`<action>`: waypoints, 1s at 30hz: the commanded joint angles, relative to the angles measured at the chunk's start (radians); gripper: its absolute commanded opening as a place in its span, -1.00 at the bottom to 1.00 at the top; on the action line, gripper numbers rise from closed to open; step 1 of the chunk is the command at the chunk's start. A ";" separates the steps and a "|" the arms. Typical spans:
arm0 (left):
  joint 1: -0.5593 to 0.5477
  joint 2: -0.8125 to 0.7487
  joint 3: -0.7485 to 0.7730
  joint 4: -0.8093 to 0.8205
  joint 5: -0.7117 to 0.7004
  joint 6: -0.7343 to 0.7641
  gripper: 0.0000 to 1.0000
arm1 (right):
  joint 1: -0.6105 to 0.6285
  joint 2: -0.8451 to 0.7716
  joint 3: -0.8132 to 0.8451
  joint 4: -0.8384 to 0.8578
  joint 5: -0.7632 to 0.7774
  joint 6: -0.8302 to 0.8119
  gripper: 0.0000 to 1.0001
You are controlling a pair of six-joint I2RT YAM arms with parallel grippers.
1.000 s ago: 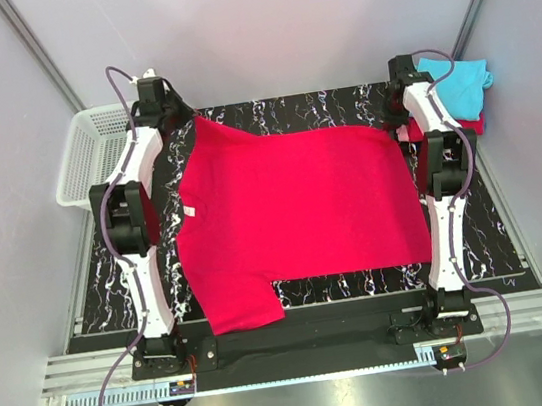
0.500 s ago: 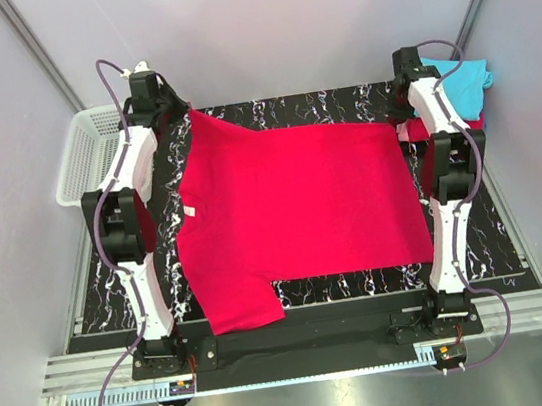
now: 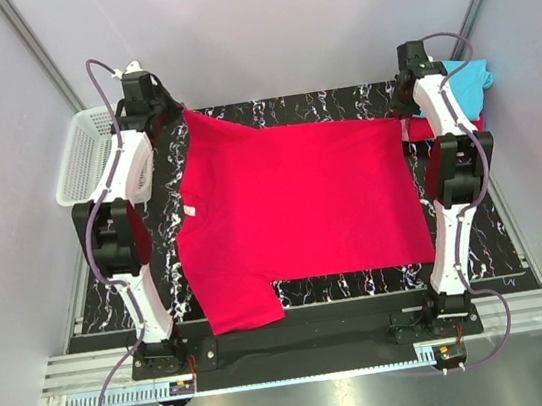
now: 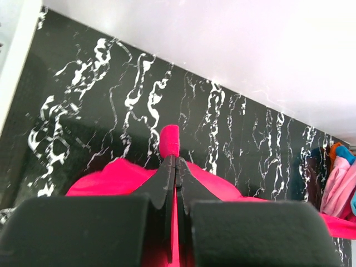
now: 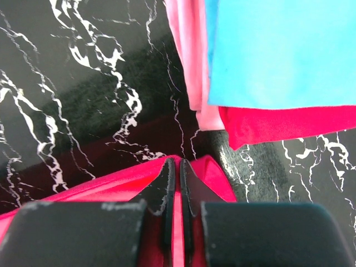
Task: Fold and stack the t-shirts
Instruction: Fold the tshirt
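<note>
My left hand (image 4: 176, 161) was closed tight on the far left corner of the crimson shirt (image 3: 303, 214), at the sleeve, with the two fingers pressed together and a small tongue of red cloth poking out beyond their tips. My right hand (image 5: 174, 164) was closed the same way on the far right corner, at the hem, with only a thin fold of cloth between its fingers. Between my two hands the far edge of the shirt ran nearly straight across the back of the desk (image 3: 318, 105), rising to a point where my left hand gripped it. The rest of the shirt lay spread flat over the black, white-veined top, with the collar toward my left arm and the hem toward my right. The other sleeve lay at the near left, reaching the front edge of the desk. Just beyond my right hand sat the folded pile in the far right corner: a turquoise tee (image 5: 278, 50) on top, a pink tee (image 5: 192, 61) showing along its left side, and a red tee (image 5: 278, 125) showing from under the near edge. The pile was near the corner I held, but I could not tell whether they touched. A white mesh basket (image 3: 83, 159) stood on the far left corner of the desk, beside my left arm.
</note>
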 commanded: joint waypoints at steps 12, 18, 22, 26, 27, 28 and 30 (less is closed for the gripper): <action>0.013 -0.189 -0.128 0.025 -0.087 0.008 -1.00 | -0.029 -0.123 -0.074 0.009 0.043 0.009 -1.00; 0.017 -0.281 -0.225 0.027 -0.119 -0.003 -1.00 | -0.037 -0.174 -0.136 0.025 0.039 0.013 -1.00; 0.017 -0.322 -0.266 0.025 -0.119 -0.006 -1.00 | -0.037 -0.200 -0.173 0.034 0.010 0.012 -1.00; 0.017 -0.359 -0.302 0.025 -0.107 -0.014 -1.00 | -0.037 -0.229 -0.210 0.043 -0.032 0.013 -1.00; 0.017 -0.365 -0.312 0.024 -0.105 -0.014 -1.00 | -0.037 -0.240 -0.218 0.045 -0.036 0.013 -1.00; 0.017 -0.370 -0.316 0.022 -0.100 -0.014 -1.00 | -0.037 -0.244 -0.234 0.048 -0.041 0.013 -1.00; 0.017 -0.390 -0.329 0.015 -0.099 -0.015 -1.00 | -0.037 -0.263 -0.261 0.048 -0.047 0.015 -1.00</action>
